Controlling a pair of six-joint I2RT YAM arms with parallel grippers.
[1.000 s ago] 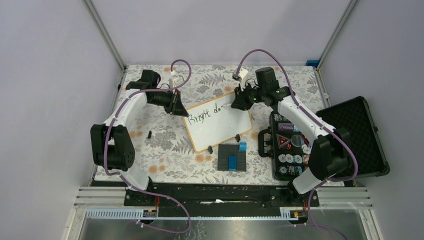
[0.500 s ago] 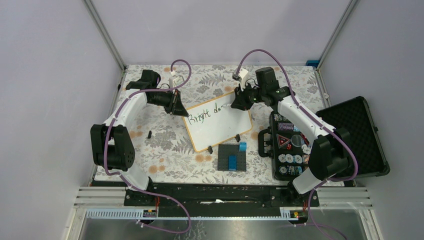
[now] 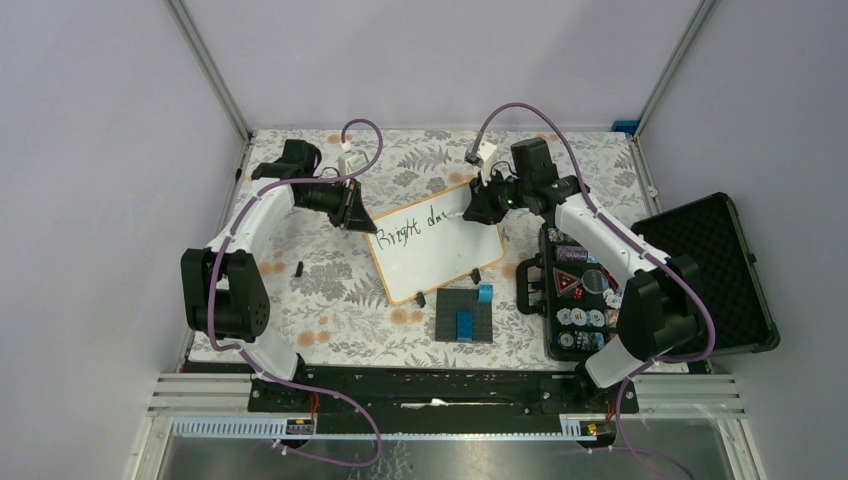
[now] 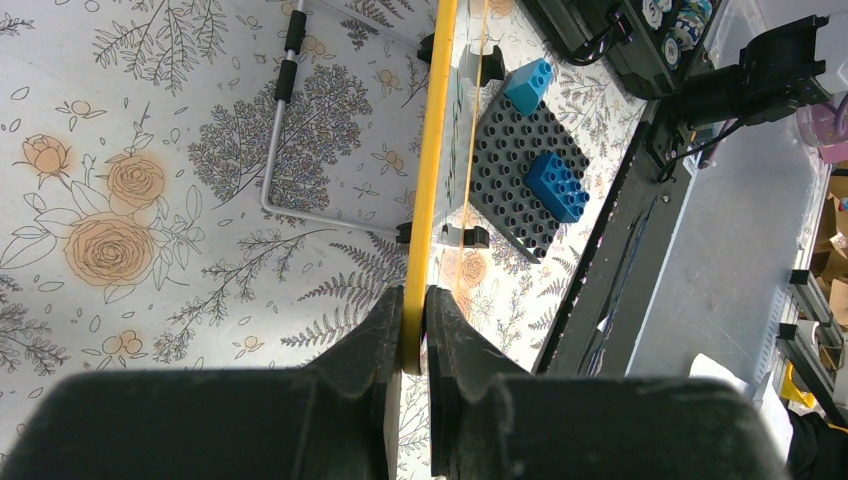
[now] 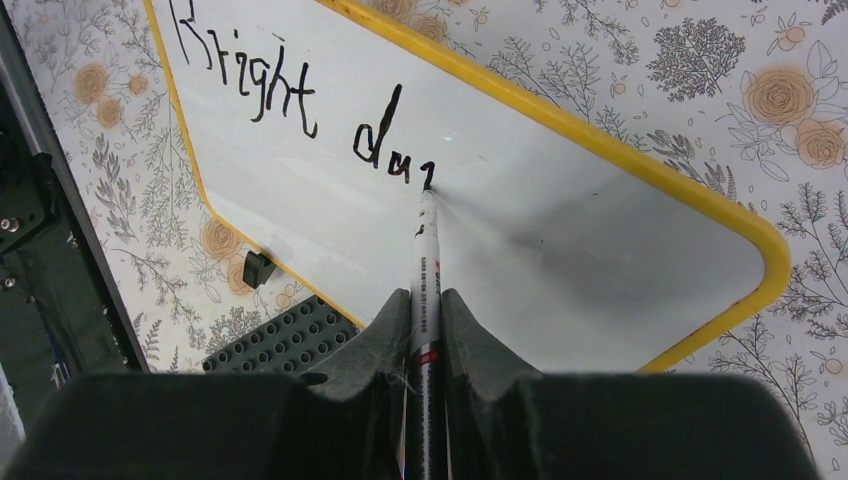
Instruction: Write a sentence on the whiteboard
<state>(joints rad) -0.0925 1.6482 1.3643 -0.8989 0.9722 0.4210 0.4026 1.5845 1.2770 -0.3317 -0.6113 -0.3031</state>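
Right gripper pinched the marker; I saw its tip touching the whiteboard beside the unfinished sentence; left gripper clamped its yellow edge.

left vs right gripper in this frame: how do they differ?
Left gripper is shut on the yellow frame of the whiteboard; right gripper is shut on a marker. Left sits at the board's left corner; right reaches over its far edge, marker tip on the white surface. Shared: both closed on something.
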